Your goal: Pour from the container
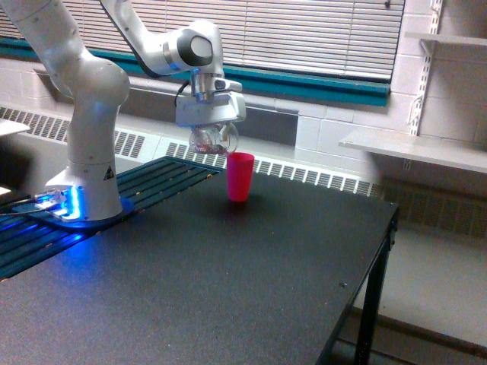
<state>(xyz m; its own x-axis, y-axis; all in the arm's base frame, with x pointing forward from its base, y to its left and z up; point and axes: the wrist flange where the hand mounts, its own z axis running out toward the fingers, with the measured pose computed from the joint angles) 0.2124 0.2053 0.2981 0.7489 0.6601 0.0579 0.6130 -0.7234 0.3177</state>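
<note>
The gripper [211, 133] pinches the clear tumbler [213, 139], tilted; a pink cup [240, 176] stands just below its jaws on the black table [228, 289]; behind, window blinds [304, 34] and a wall shelf [418, 148].

The pink cup [240, 176] is standing upright on the table [228, 289], toward its far edge, with the arm's base [84, 205] sitting well to the exterior view's left of it on the slatted panel [163, 176]. The gripper [211, 131] is hanging above and just to the left of the cup, holding the container [213, 140] tipped on its side, its right end lying near the cup's rim. A shelf [415, 148] is jutting from the far wall on the exterior view's right, beyond the table.
</note>
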